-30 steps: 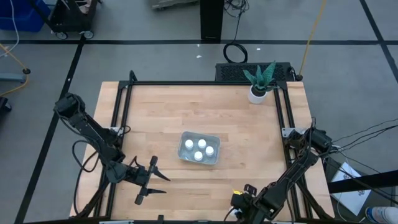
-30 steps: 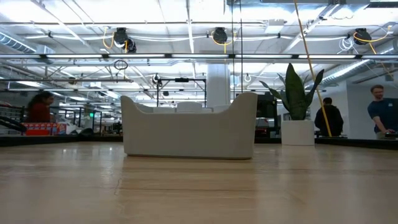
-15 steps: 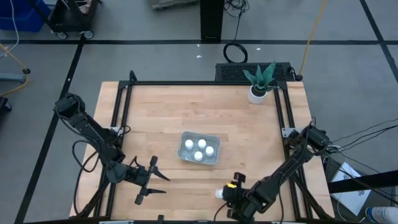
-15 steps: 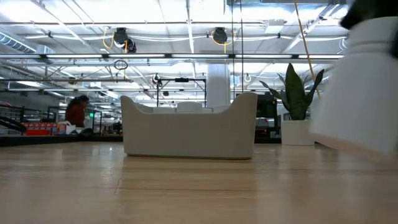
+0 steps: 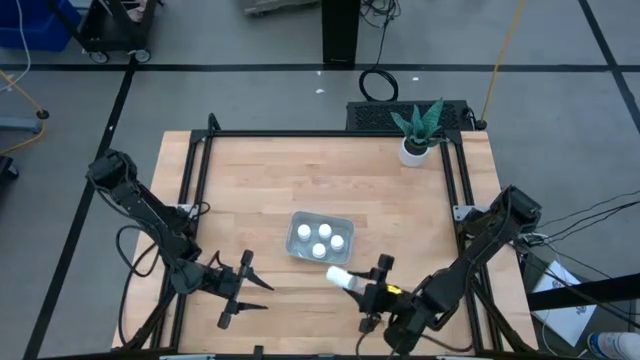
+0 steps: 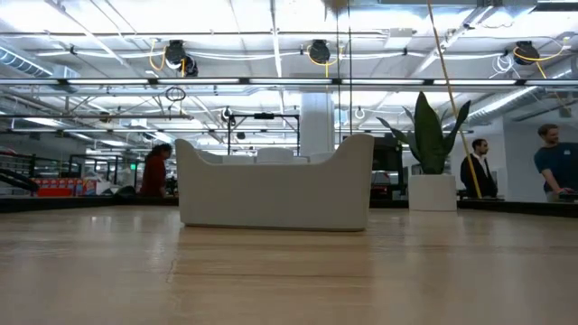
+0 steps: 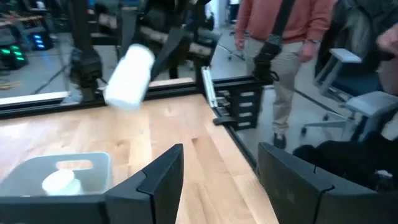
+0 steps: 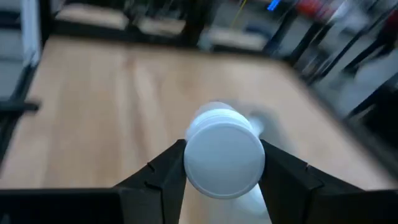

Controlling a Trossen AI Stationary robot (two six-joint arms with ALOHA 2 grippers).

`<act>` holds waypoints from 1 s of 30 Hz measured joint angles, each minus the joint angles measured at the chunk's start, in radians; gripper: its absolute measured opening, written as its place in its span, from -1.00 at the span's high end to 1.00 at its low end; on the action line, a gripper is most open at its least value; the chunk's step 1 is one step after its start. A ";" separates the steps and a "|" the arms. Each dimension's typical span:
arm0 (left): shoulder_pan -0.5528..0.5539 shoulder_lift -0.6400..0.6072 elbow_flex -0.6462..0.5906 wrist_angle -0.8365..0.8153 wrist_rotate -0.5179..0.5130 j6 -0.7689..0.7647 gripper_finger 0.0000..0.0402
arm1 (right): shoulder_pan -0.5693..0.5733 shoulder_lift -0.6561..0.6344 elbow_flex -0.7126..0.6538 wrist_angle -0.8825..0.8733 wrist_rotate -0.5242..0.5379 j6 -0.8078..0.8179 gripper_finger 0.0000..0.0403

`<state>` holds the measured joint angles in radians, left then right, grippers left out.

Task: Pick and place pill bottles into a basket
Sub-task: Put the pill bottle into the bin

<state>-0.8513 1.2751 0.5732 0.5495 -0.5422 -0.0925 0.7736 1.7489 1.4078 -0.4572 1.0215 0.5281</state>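
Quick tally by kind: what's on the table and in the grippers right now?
Pill bottles in the basket: 4
Pill bottle held by the right gripper: 1
Basket: 1
Potted plant: 1
Total: 7

four pill bottles [image 5: 321, 240] sit in the basket [image 5: 345, 257], plant pot [image 5: 412, 151] seemingly behind it.

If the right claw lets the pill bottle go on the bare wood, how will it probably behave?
The pill bottle lies sideways in the right claw, so this round cylinder would probably roll on the table. It looks small and smooth, likely light and a little slippery. The basket walls wouldn't hold it in there.
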 joint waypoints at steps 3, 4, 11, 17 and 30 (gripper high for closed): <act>0.000 0.000 0.000 0.009 -0.057 0.009 -0.01 | -0.002 -0.024 0.000 0.085 0.112 -0.125 0.19; 0.000 0.000 0.000 0.018 -0.082 0.020 0.00 | -0.007 -0.027 0.000 0.113 0.140 -0.167 0.19; -0.002 -0.008 0.000 0.051 -0.193 0.069 0.10 | -0.084 -0.027 0.000 0.257 0.202 -0.392 0.19; -0.017 -0.072 0.000 0.002 -0.200 0.063 0.16 | -0.192 -0.056 0.000 0.301 0.013 -0.476 0.26; -0.082 -0.111 0.000 -0.058 -0.254 0.065 0.19 | -0.439 -0.095 0.000 0.278 -0.548 -0.483 0.25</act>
<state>-0.9336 1.1637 0.5735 0.4918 -0.7958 -0.0273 0.3351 1.6543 1.4082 -0.1794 0.4734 0.0452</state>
